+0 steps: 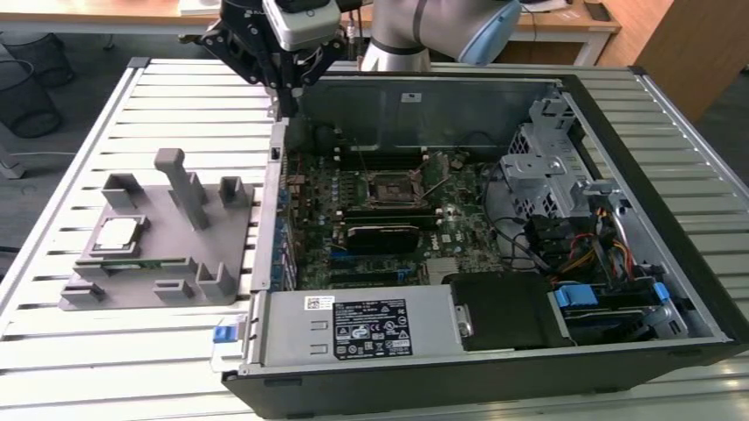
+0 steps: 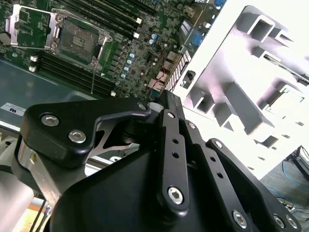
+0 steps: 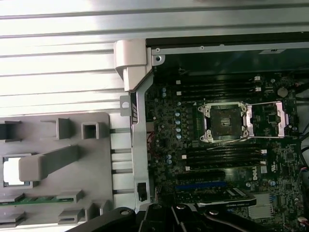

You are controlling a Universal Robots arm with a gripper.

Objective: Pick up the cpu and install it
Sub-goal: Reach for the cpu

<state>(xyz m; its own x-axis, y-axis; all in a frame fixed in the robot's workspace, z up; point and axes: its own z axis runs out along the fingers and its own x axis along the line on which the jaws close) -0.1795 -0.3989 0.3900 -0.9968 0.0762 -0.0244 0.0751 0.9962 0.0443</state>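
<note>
The small square cpu [image 1: 117, 235] lies flat, silvery top up, in a recess of the grey plastic fixture [image 1: 205, 263]. It sits towards the exterior view's left of that fixture, and in the first wrist view a grey post partly hides the cpu [image 3: 10, 170]. Being square, it has no longer axis; its edges run in line with the fixture's edges. A long narrow green memory stick [image 1: 131, 265] lies in a slot just on the near side of it.

The black gripper [image 1: 284, 110] hangs above the far left corner of the open black computer case [image 1: 468, 386], well apart from the cpu. Its jaws look drawn together on nothing. The square black-and-metal motherboard socket [image 1: 392, 189] lies inside the case, to the right of the fixture. All of this rests on a white slatted table [image 1: 175, 96].
</note>
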